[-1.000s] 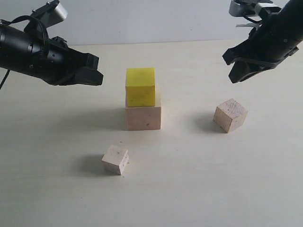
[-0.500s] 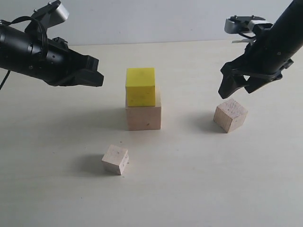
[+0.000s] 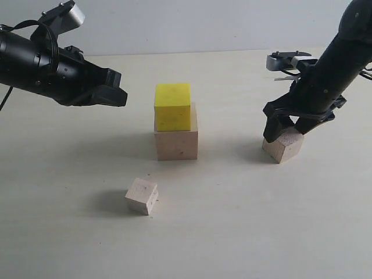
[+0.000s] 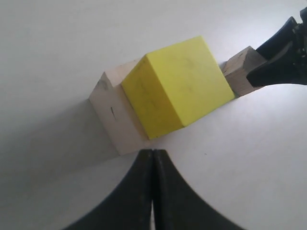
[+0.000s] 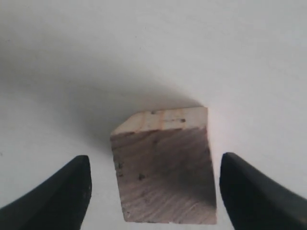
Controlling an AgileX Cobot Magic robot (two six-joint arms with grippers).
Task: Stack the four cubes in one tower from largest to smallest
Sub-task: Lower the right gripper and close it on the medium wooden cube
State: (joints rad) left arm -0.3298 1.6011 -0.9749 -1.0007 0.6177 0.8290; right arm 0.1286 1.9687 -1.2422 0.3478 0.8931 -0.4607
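Note:
The yellow cube (image 3: pixel 172 106) rests on the large pale wooden cube (image 3: pixel 176 144) in the middle of the table; both also show in the left wrist view as the yellow cube (image 4: pixel 178 87) and the large cube (image 4: pixel 111 115). The medium wooden cube (image 3: pixel 284 146) lies to the right. My right gripper (image 3: pixel 285 123) is open and straddles it from above, with a gap on each side of the medium cube (image 5: pixel 165 167). The small wooden cube (image 3: pixel 142 196) sits at the front left. My left gripper (image 3: pixel 119 88) hovers shut and empty, left of the stack.
The pale table (image 3: pixel 244 232) reaches its back edge at a grey wall (image 3: pixel 186 23). The left arm (image 3: pixel 40 64) hangs over the table's left side.
My right gripper has opened wide and come down from the upper right onto the medium cube, now straddling it. The left arm and all cubes have stayed put.

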